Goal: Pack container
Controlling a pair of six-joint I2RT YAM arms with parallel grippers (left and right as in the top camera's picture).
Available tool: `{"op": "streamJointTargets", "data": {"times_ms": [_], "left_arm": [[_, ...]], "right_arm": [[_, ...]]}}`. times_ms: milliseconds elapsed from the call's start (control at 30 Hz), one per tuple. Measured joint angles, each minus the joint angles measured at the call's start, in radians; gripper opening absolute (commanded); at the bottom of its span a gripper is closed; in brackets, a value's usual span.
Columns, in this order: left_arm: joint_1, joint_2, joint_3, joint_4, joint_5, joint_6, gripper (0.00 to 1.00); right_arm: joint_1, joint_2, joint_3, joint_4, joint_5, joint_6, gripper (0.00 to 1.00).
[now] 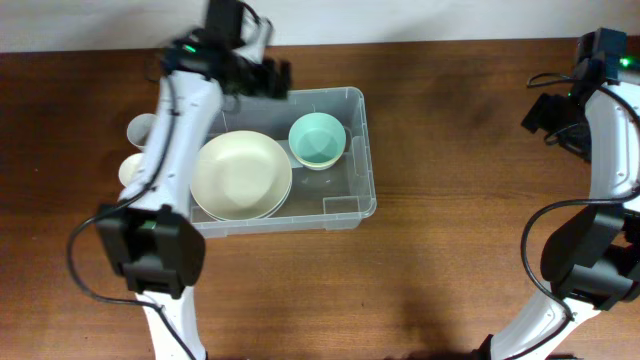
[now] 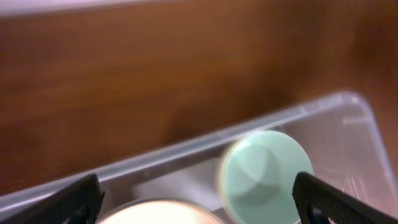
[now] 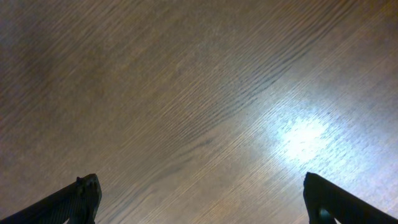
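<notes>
Left gripper [image 1: 268,78] sweeping empty over far rim of container [image 1: 368,150].
Overhead: the container is laid lengthwise across the table [image 1: 460,200], bowls [image 1: 240,175] inside; the right gripper [image 1: 548,112] is seen well apart, the left arm [image 1: 180,130] judged nearer. Left wrist: fingers [image 2: 81,199] are spread, a green bowl [image 2: 264,174] seen between them. Right wrist: fingers are spread over bare table.

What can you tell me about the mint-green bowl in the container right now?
The mint-green bowl is small, round, smooth and plastic-looking, with a paler rim. It stands upright and empty in a cream bowl in the clear container, near the far wall, right of the larger cream bowl; whether their rims touch is unclear. The left gripper is moving beyond it and to its left, fingers apart, not touching it.
</notes>
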Motion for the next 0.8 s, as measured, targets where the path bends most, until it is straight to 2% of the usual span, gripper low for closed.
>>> {"op": "streamJointTargets", "data": {"times_ms": [167, 267, 367, 567, 800], "left_arm": [[0.206, -0.087, 0.134, -0.118, -0.098, -0.003, 1.00], [0.352, -0.109, 0.140, -0.224, -0.168, -0.020, 0.99], [0.447, -0.090, 0.072, -0.262, -0.192, -0.027, 0.99], [0.485, 0.029, -0.050, -0.214, -0.196, -0.027, 0.99], [0.482, 0.115, -0.061, -0.182, -0.197, -0.027, 0.99]], "right_arm": [[0.000, 0.000, 0.000, 0.000, 0.000, 0.000, 0.99], [0.000, 0.000, 0.000, -0.001, 0.000, 0.000, 0.99], [0.000, 0.000, 0.000, 0.000, 0.000, 0.000, 0.99], [0.000, 0.000, 0.000, 0.000, 0.000, 0.000, 0.99], [0.000, 0.000, 0.000, 0.000, 0.000, 0.000, 0.99]]}}
